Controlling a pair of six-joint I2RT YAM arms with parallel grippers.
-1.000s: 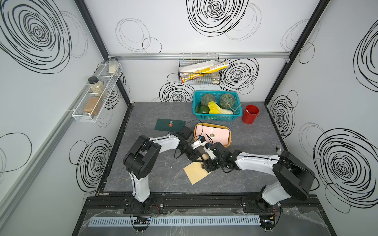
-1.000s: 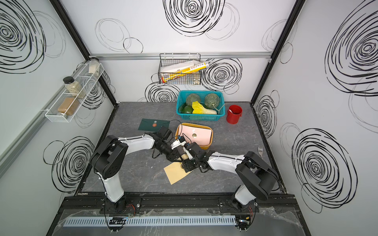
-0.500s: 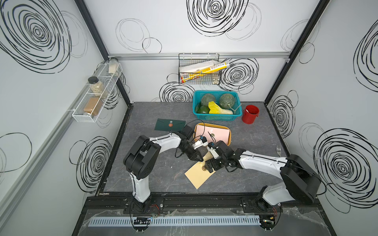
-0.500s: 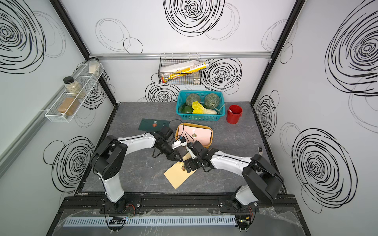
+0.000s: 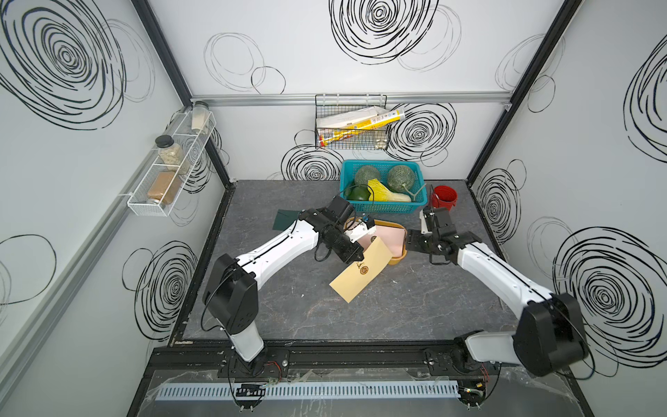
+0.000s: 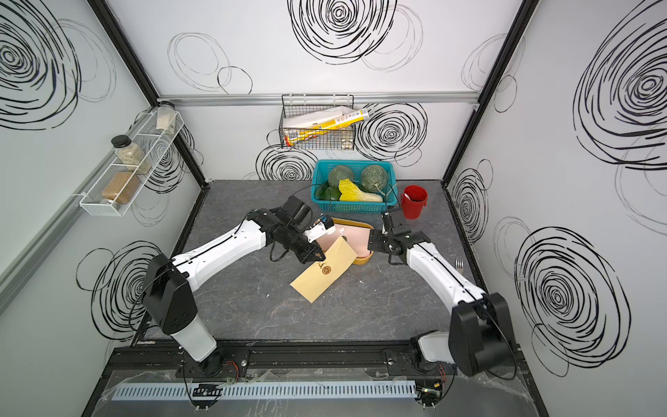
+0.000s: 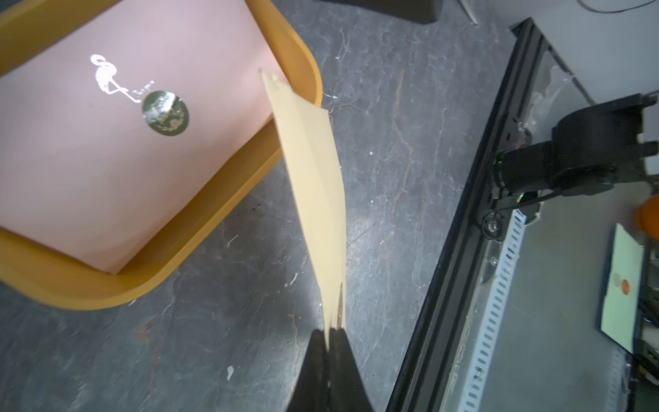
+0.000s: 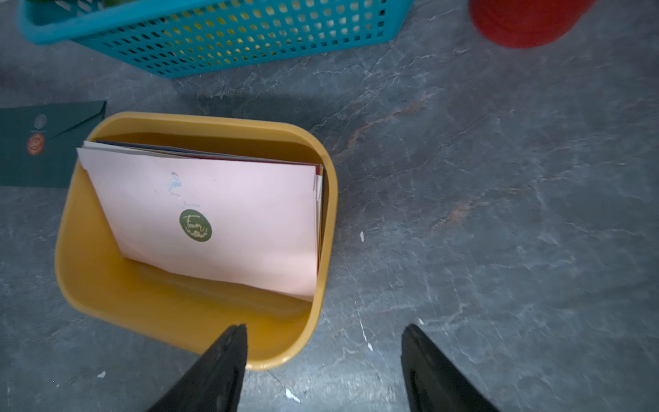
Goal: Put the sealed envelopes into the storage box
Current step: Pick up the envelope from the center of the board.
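Well, the left gripper is pinching the tan envelope by one edge, its far corner tipped over the rim of the storage box, whose nine o'clock end the left arm covers from above, while the right gripper stands spread, holding nothing, at the box's three o'clock. Round the box sit one teal basket at twelve with two melons, one red cup at one and one dark green envelope at ten. Inside lies one pink envelope atop others whose edges I cannot count.

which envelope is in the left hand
The tan envelope, pinched by the left hand; the pink envelope lies in the storage box, the dark green envelope on the table.
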